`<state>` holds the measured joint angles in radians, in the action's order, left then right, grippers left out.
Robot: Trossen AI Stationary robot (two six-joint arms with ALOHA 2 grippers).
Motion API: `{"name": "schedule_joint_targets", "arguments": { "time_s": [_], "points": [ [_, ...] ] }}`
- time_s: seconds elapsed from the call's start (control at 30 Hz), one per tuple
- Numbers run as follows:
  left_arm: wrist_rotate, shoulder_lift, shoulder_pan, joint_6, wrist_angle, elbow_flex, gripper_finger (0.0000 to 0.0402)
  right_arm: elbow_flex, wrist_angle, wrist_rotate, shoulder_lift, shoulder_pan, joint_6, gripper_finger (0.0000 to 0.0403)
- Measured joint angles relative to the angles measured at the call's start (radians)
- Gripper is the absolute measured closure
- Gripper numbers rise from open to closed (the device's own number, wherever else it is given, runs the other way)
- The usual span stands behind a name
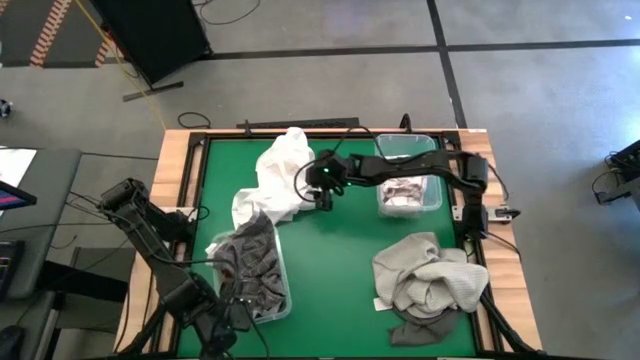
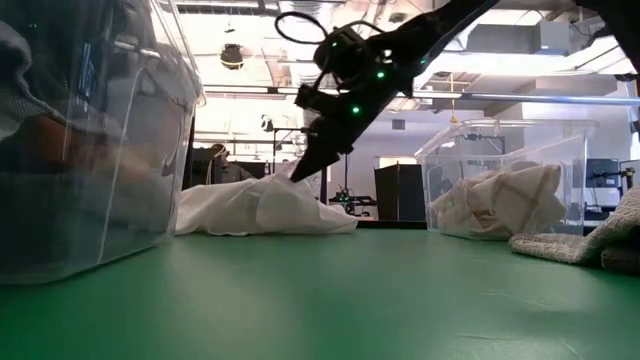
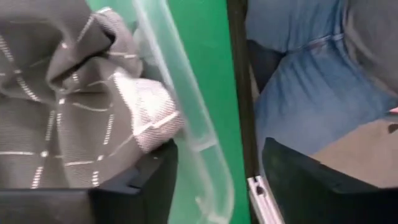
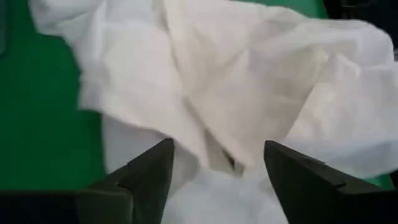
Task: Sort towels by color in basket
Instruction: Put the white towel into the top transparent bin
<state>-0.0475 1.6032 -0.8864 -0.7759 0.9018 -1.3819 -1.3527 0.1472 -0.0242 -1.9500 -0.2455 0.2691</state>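
Right gripper (image 4: 214,168) hovered spread over white towel (image 1: 280,170): soft, light, limp; best pinched at a raised fold. Left gripper (image 3: 211,180) parted, empty, over bin (image 1: 284,290).

- The crumpled white cloth towel (image 4: 249,81) looks soft and matt, thin, with creased folds.
- The dark grey woven towel with pale grid lines (image 3: 62,112) has a fine ribbed weave.
- The clear glossy plastic bin (image 3: 180,112) beside it is smooth.
- The flat green desk top (image 2: 330,300) is smooth with a dull sheen.
- The heaped beige-grey towel (image 1: 425,275) looks thick and nubby.
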Motion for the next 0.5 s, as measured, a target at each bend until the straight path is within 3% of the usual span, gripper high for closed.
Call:
{"name": "schedule_joint_targets", "arguments": {
  "time_s": [0.13,0.33,0.5],
  "points": [
    [0.000,-0.003,-0.011,-0.008,-0.025,-0.013,0.0145,-0.065,0.002,0.000,-0.049,-0.020,-0.002,0.0075],
    [-0.003,-0.004,-0.022,0.011,-0.030,-0.084,0.0139,-0.139,-0.002,0.012,-0.143,-0.038,-0.040,0.0018],
    [-0.028,-0.005,-0.038,0.048,-0.025,-0.126,0.0138,-0.194,0.013,0.023,-0.196,-0.025,-0.008,0.0005]
  ]
}}
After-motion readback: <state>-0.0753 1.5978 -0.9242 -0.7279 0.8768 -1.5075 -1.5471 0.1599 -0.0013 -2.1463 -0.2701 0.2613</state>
